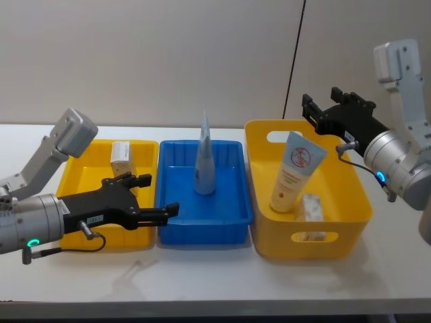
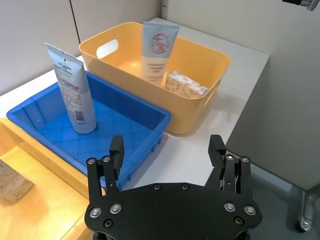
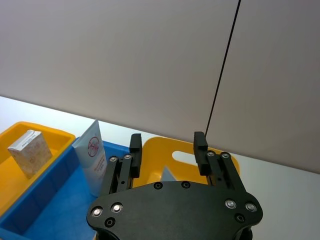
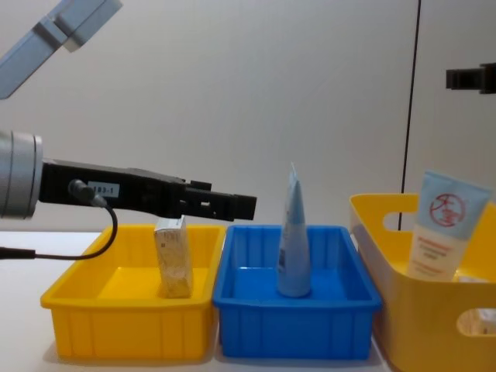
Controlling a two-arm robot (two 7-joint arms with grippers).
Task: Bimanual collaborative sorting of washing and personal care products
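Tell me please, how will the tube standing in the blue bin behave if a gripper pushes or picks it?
The squeeze tube stands upright on its cap in the blue bin, tall on a narrow base, so a side push would probably tip it. Its flat crimped top suggests a soft body that may dent when squeezed. It probably will not roll.

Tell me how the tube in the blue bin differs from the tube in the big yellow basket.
The tube in the blue bin stands upright on its cap, alone in the blue bin. The tube in the yellow basket leans against the wall of the yellow basket, beside a small box. The first shows its narrow edge in the head view, the second its broad front with a red round logo. Both are pale squeeze tubes, crimped end up.
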